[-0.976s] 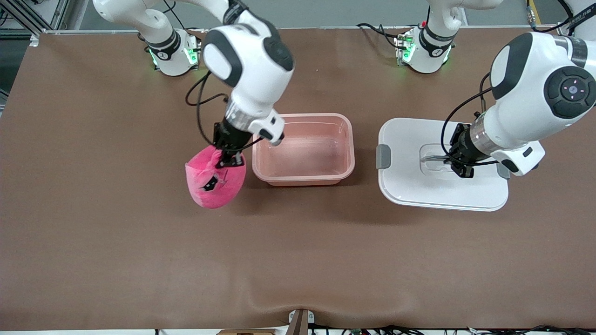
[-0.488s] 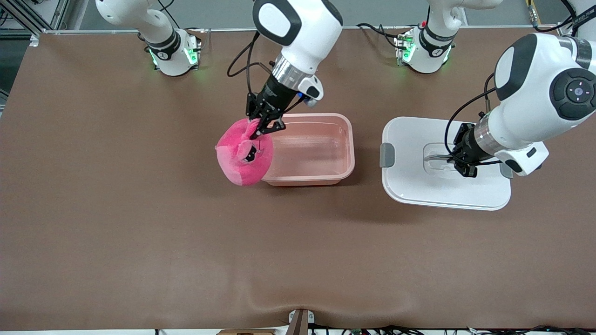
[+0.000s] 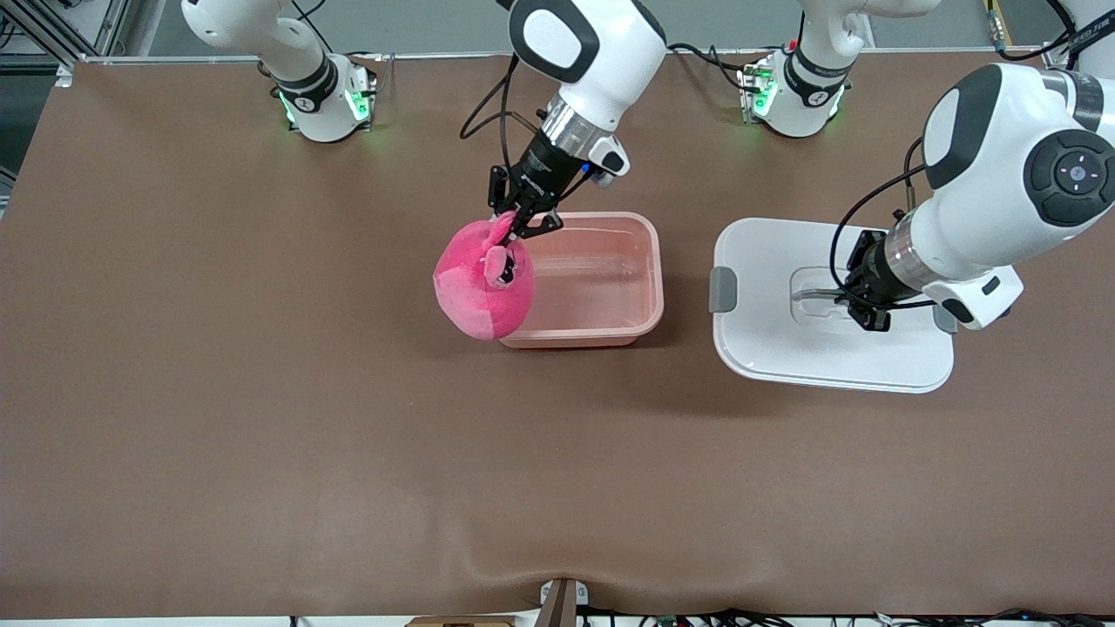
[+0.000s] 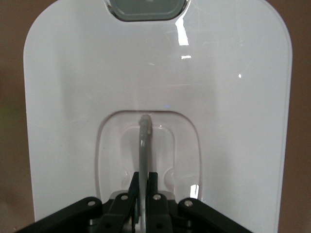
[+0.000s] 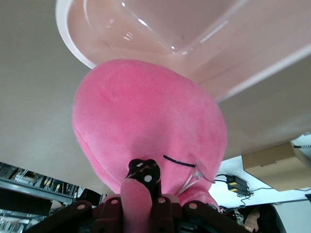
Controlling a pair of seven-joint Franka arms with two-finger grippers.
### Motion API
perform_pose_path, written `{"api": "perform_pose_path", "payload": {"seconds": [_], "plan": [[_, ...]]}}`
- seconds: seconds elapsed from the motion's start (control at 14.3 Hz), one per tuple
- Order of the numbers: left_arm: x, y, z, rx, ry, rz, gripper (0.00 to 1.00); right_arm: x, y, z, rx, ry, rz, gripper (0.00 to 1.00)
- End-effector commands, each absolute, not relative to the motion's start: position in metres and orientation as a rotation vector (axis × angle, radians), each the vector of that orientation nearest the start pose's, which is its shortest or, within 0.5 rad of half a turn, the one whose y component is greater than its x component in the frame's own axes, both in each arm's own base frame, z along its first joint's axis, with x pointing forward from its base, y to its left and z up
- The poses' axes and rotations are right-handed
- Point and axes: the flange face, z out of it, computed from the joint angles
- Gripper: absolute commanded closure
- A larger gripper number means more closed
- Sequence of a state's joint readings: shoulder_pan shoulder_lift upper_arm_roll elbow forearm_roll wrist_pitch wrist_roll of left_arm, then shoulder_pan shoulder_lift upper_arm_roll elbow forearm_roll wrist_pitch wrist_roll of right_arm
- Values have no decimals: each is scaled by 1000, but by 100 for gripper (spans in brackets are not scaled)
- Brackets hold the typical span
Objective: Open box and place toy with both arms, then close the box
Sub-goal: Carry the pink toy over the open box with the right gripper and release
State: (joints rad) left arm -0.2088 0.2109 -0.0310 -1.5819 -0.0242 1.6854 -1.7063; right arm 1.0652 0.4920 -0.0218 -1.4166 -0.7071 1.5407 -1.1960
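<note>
Lid (image 3: 827, 348) is off, gripped at its handle (image 4: 144, 145) by the left tool (image 3: 862, 313). Right tool (image 3: 523, 222) holds the plush toy (image 3: 485, 283) over the tub's (image 3: 640, 300) nine-o'clock rim; placing and closing remain.

White arms (image 3: 601, 43), black joint sections, looping black cables, green-lit bases (image 3: 322, 109)

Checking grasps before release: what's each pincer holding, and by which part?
Right pincer: pink plush toy, pinched at its top. Left pincer: white lid, by its recessed handle.
</note>
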Motion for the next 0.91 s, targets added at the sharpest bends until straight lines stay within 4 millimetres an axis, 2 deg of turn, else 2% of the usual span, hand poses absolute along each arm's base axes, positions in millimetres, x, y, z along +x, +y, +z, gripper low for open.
{"api": "perform_pose_path", "payload": {"seconds": [0.0, 0.07, 0.14, 0.21, 0.28, 0.84], "plan": [[588, -143, 513, -2298, -2044, 127, 100, 375, 546, 412, 883, 2189, -566, 100], [588, -143, 512, -2298, -2044, 127, 100, 371, 548, 410, 879, 2189, -570, 100], [588, -143, 512, -2297, -2043, 128, 100, 368, 550, 411, 873, 2190, -567, 91], [588, -143, 512, -2297, -2043, 128, 100, 364, 552, 411, 864, 2200, -567, 18], [588, -143, 512, -2297, -2043, 128, 100, 360, 554, 411, 862, 2199, -568, 0], [587, -144, 511, -2298, -2041, 132, 100, 363, 553, 436, 917, 2218, -534, 0]]}}
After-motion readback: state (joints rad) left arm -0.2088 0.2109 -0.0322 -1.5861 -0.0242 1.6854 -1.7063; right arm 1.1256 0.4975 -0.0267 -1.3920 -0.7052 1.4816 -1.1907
